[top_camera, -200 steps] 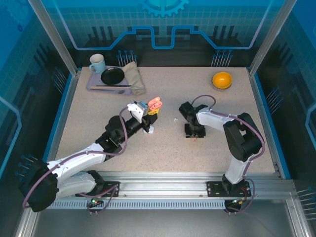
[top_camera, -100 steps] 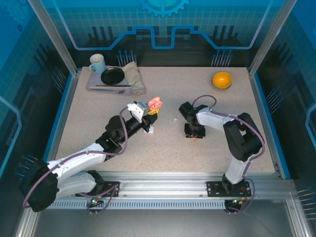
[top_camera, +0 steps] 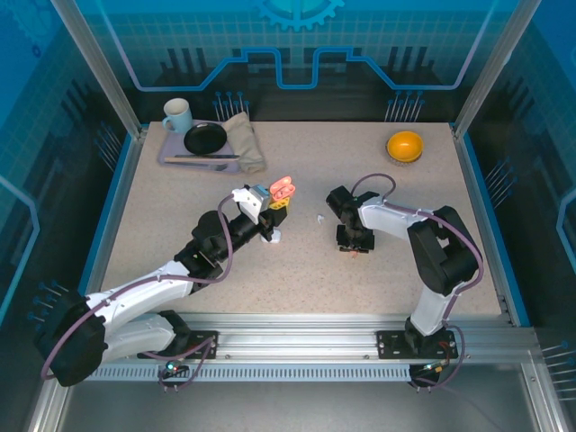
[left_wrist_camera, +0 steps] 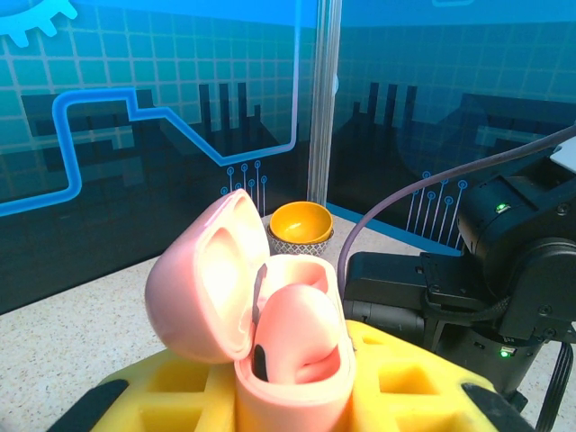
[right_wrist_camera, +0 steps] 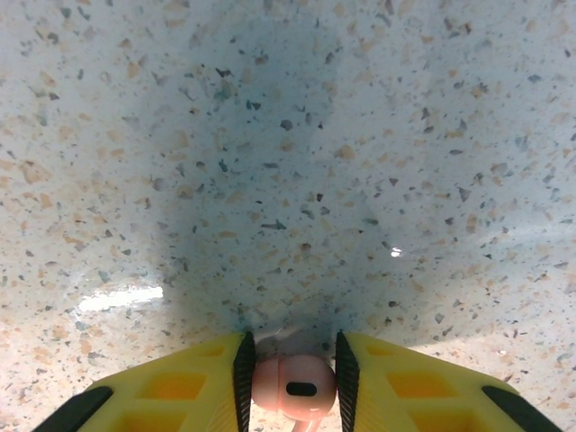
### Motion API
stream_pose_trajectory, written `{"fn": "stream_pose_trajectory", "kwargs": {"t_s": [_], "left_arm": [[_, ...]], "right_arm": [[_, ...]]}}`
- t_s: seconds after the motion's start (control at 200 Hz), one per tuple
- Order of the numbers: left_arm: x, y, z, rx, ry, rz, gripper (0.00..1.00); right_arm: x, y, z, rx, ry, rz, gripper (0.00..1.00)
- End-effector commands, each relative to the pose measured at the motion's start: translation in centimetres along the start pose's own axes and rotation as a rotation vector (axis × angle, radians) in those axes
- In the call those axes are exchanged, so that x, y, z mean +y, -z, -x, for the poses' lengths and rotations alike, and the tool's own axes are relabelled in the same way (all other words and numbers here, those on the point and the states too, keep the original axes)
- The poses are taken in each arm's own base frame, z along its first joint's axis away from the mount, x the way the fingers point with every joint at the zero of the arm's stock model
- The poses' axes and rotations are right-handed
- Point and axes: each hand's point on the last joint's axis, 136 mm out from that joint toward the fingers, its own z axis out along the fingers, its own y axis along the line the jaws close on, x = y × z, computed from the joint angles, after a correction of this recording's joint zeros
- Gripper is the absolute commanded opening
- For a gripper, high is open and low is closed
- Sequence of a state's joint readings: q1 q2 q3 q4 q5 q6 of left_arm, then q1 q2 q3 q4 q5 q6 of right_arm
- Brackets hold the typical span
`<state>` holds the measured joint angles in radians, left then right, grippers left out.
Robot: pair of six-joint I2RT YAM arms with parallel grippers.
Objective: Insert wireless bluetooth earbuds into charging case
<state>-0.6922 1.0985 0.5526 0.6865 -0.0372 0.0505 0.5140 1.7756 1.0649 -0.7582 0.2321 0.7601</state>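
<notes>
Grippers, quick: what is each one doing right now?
Left gripper: shut, holding the open pink case.
Right gripper: fingers shut on a pink bud.

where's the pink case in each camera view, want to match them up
top external: pink case mid-picture, at the tip of the left arm, lid open.
left wrist: pink case bottom centre, close up, lid swung left.
right wrist: the camera faces the tabletop; a pink earbud sits between its fingers at bottom centre.
shared landmark: orange bowl, far right in top external, just behind the case in left wrist.
</notes>
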Motion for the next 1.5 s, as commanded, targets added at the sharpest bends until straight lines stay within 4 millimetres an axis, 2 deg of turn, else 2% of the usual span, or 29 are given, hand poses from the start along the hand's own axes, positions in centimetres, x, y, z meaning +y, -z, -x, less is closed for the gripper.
{"fn": "stream_pose_trajectory", "kwargs": {"t_s": [0.0,0.6,1.01,1.286,1.496], "left_arm": [[-0.1,0.0,0.7,-0.040,0.000,0.003,0.00],[-0.1,-0.1,0.7,-0.040,0.005,0.003,0.00],[-0.1,-0.3,0.7,-0.032,0.002,0.003,0.00],[-0.2,-0.6,0.9,-0.030,0.006,-0.002,0.00],[-0.5,-1.0,1.1,-0.031,0.011,-0.020,0.00]], "right_arm": [[-2.3,-0.2,-1.1,0.028,-0.026,-0.073,0.32],[-1.8,2.0,0.1,-0.053,-0.047,-0.010,0.29],[-1.2,4.3,1.4,-0.182,-0.054,0.087,0.27],[-0.9,9.0,3.2,-0.358,-0.062,0.204,0.27],[-0.6,14.9,5.0,-0.539,-0.040,0.316,0.28]]}}
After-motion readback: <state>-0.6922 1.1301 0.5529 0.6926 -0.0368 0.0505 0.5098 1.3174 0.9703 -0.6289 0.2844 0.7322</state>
